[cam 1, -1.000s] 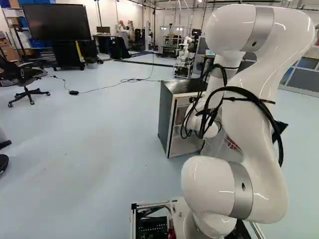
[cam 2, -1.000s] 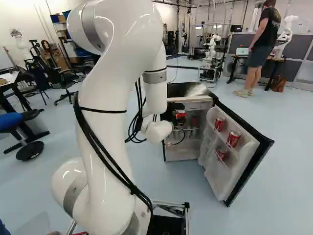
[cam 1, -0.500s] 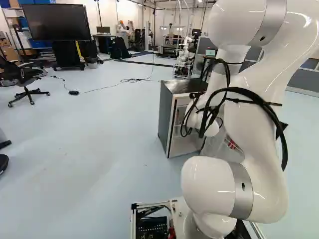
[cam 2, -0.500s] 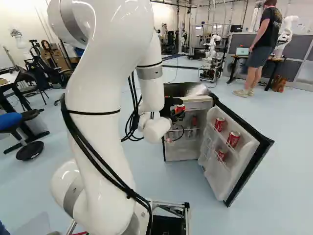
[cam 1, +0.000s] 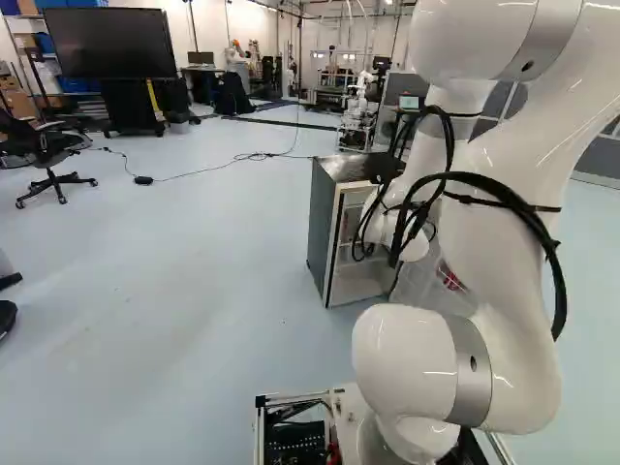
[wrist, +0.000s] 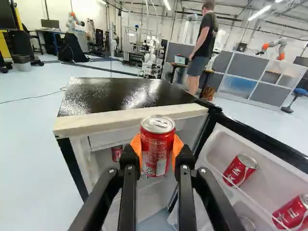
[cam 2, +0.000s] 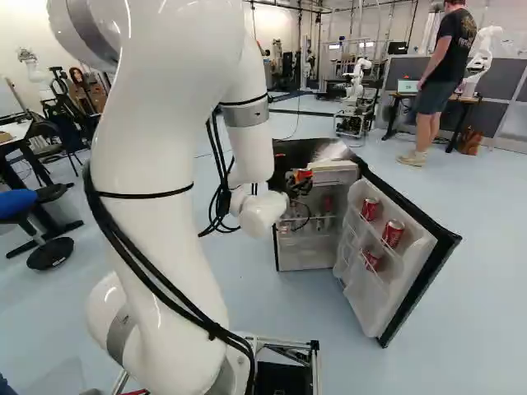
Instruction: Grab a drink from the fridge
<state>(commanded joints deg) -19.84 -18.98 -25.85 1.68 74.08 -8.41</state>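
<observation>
Left base view: white arm (cam 1: 494,223) beside a fridge (cam 1: 325,232). Right base view: its door (cam 2: 362,300) stands open; a sideways swing could clip it. Wrist view: gripper (wrist: 158,147), fingers clamped on an upright red can (wrist: 158,156) before the fridge; weak squeeze could drop it.

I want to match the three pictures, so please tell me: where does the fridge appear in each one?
Left base view: fridge right of the middle, partly behind the arm.
Right base view: just right of the middle, open door further right.
Wrist view: ahead of the gripper, beyond the held red can.
Shared landmark: the laptop on a desk beyond.
</observation>
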